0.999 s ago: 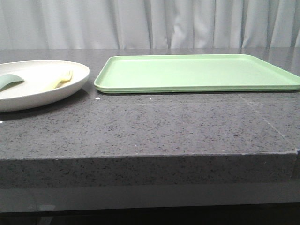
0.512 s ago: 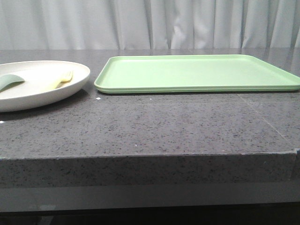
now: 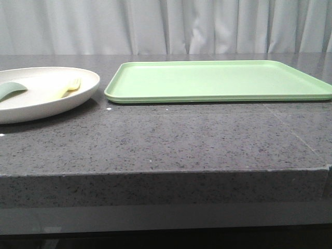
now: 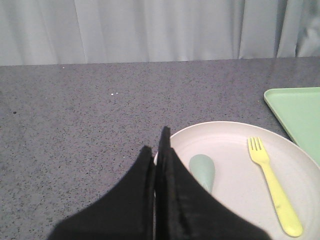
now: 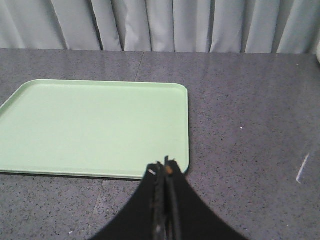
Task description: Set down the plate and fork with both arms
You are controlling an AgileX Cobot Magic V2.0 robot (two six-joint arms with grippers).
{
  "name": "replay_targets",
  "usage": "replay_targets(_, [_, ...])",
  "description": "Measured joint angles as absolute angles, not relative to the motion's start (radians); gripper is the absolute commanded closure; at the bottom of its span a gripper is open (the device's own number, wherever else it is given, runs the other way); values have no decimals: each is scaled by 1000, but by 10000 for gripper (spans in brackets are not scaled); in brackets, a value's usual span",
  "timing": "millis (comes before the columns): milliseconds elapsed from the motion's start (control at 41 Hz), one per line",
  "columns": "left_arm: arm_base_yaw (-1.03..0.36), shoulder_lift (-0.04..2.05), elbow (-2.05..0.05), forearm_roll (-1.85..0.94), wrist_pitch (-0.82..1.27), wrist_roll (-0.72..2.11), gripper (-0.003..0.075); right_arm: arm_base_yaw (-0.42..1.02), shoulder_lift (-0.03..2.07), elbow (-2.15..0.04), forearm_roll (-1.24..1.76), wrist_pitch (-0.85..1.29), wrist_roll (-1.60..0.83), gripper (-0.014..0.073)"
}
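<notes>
The cream-white plate (image 3: 46, 98) sits at the left of the table; it also shows in the left wrist view (image 4: 235, 165). The pale-yellow fork (image 4: 272, 185) lies in it, tines away from the gripper, and shows in the front view (image 3: 70, 88). A grey-green utensil (image 4: 202, 171) lies in the plate beside it. My left gripper (image 4: 159, 145) is shut and empty, its tips by the plate's left rim. My right gripper (image 5: 162, 169) is shut and empty, by the green tray's near right corner. Neither gripper shows in the front view.
A flat light-green tray (image 3: 218, 80) lies at the middle and right of the grey speckled table, also in the right wrist view (image 5: 95, 127). The table's front edge (image 3: 166, 174) runs across the front view. Grey curtains hang behind.
</notes>
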State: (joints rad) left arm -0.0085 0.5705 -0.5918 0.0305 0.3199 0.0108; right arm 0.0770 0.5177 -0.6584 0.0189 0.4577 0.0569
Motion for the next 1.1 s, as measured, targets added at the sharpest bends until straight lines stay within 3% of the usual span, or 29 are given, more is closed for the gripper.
replay_targets(73, [-8,573,-592,30,320,11,540,77,518,-658,19,459,57,398])
replay_targets(171, [-8,573,-592,30,320,11,293,77,518,-658,19,462,57,207])
replay_targets(268, [-8,573,-592,23,320,11,106,77,518,-658,19,462,57,94])
replay_targets(317, [-8,573,-592,13,320,11,58,77,518,-658,19,462,57,62])
replay_targets(780, [-8,619,-600,0,320,11,48,77,518,-658,19,462,57,46])
replay_targets(1096, [-8,920,-816,-5,474,11,48,77,518,-658,19,462,57,46])
